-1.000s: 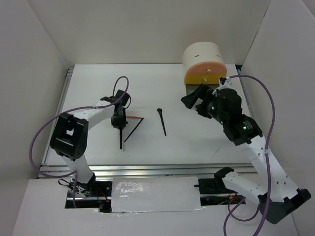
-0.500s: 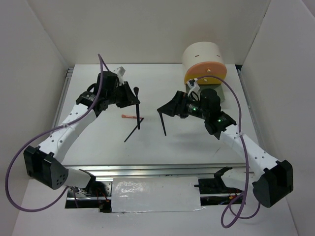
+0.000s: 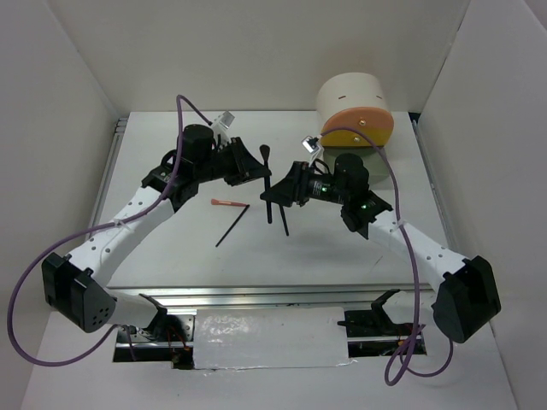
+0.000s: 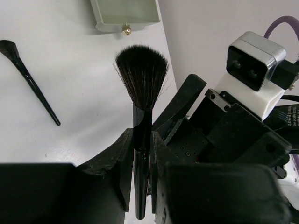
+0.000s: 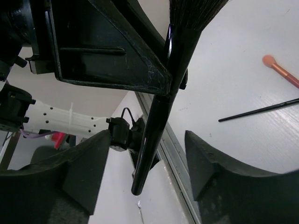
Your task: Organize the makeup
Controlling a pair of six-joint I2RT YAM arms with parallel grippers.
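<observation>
Above white table (image 3: 325,265) centre: slim glossy black soft-bristled brush (image 4: 141,116), clamped mid-handle by left gripper (image 4: 140,158). Right gripper (image 5: 147,154) spread, straddling lower handle, no contact. Likely light, stiff, slick: you grip handle, not bristles.

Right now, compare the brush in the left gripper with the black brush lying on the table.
The held brush is clamped in the left gripper, off the table; the lying brush rests flat. The held brush has a wide fluffy head and thicker handle; the lying brush has a small head and slim handle. Both are all black.
</observation>
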